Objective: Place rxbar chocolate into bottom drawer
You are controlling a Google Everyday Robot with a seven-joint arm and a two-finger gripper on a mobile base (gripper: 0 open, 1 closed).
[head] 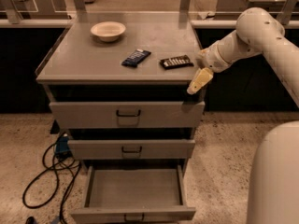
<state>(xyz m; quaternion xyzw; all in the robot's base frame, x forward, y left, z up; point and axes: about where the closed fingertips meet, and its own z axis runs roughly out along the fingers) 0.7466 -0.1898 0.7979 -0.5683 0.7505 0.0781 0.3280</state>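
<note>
One rxbar chocolate (176, 62) lies on the counter (84, 55), near my hand (200, 80), which hangs off the counter's front corner, its fingers apart; the bottom drawer (135, 213) stands pulled out.

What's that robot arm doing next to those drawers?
The robot arm is working at a cabinet with three drawers. Its gripper hangs at the front right corner of the top, close to the rxbar chocolate, which lies there not yet picked up. The bottom drawer is pulled open and looks empty, ready for the bar. A blue bar and a bowl sit on top too.
</note>
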